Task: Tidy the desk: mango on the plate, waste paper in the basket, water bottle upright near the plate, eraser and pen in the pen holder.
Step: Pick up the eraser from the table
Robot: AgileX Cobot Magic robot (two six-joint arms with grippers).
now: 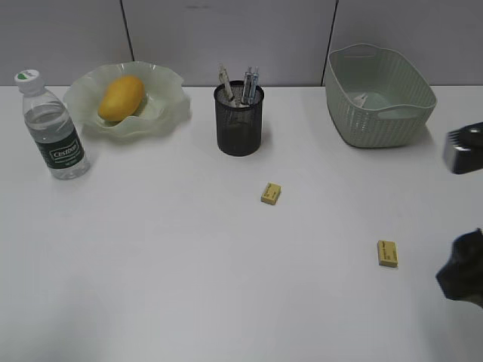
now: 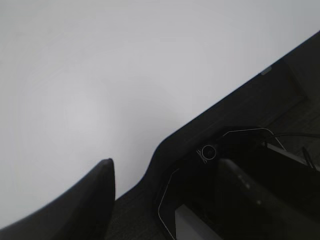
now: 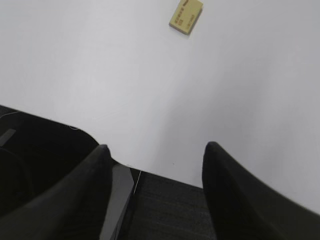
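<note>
Two erasers (image 1: 271, 194) (image 1: 387, 253) exterior | one eraser right wrist | none left wrist

Behind my workspace a pale grey partition wall (image 1: 226, 38) is standing, and thin dark seams are dividing it into flat panels. Soft, even light is falling from above, throwing only faint shadows and leaving a mild sheen on the white surface below the wall. Past the near edge of that surface, my wrist views are looking down onto a dark base (image 2: 280, 125) with thin light outlines, and onto dark, finely ribbed flooring (image 3: 170, 205) beneath me.
</note>
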